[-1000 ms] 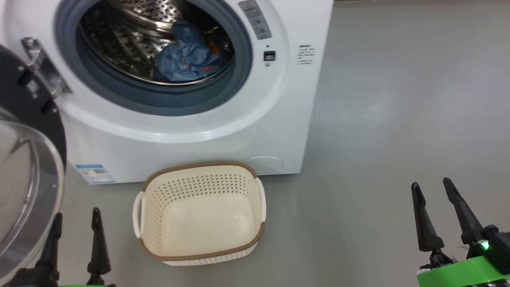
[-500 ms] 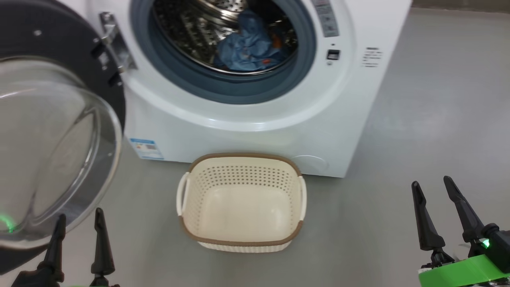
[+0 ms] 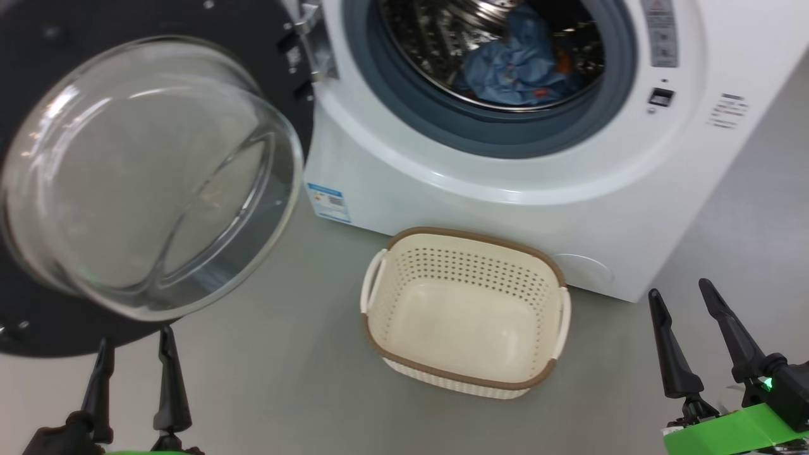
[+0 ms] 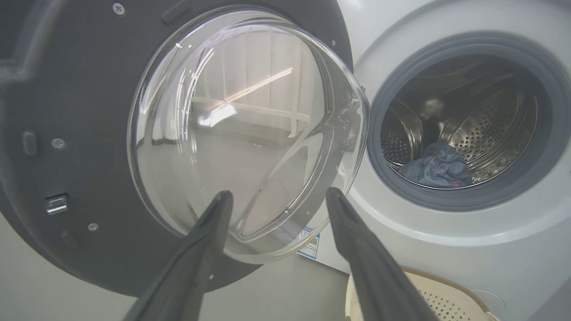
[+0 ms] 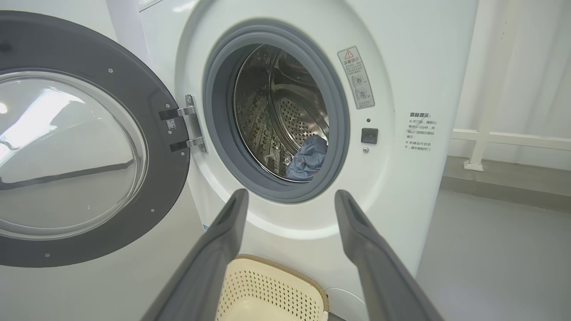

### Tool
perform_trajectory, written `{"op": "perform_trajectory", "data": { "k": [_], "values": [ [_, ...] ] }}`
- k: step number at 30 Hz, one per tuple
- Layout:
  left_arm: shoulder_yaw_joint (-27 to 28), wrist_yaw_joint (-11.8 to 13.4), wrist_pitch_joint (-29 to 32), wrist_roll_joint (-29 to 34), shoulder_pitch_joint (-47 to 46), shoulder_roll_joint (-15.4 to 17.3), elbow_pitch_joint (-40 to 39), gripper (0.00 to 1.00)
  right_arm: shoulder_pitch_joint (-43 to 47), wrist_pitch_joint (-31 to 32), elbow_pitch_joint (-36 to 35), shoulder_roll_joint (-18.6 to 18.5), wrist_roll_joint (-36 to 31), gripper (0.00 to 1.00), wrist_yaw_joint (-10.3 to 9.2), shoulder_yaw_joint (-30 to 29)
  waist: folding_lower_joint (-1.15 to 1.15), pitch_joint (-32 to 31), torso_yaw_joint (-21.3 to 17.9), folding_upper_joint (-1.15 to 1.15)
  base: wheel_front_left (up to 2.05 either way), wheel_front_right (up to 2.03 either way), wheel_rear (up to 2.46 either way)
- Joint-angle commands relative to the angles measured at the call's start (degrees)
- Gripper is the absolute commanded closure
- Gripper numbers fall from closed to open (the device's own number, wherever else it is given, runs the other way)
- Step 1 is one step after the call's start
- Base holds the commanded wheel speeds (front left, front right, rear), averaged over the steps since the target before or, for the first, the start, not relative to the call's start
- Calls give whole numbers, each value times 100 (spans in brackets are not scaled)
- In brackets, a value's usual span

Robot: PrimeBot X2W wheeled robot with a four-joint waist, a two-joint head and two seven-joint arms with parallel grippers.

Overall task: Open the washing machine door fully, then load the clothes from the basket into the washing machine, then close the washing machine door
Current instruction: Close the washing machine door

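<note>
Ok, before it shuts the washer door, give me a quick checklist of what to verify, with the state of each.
1. Basket emptied: ok, nothing lies in it.
2. Clothes fully inside the drum, none over the grey seal: ok.
3. Door swing path clear of the basket: cannot tell; the basket sits right in front of the washer.
4. Left hand open, empty, near the door: ok.
5. Right hand open, empty, away from the opening: ok.
</note>
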Motion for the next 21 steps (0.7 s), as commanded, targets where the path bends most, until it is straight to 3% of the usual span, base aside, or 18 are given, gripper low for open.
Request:
{"op": "perform_trajectory", "data": {
  "k": [1, 11, 21],
  "values": [
    [171, 45, -30, -30, -2, 60, -189, 0, -210, -45, -137, -132, -65, 0, 25, 107, 0, 4, 313, 0, 0, 0, 0],
    [138, 154, -30, -137, 112, 60, -212, 0, -137, -45, -141, -176, -74, 0, 25, 129, 0, -57, 835, 0, 0, 0, 0],
    [195, 221, -30, -189, 166, 60, -292, 0, -106, -45, -151, -204, -69, 0, 25, 138, 0, -56, 1096, 0, 0, 0, 0]
  ]
}}
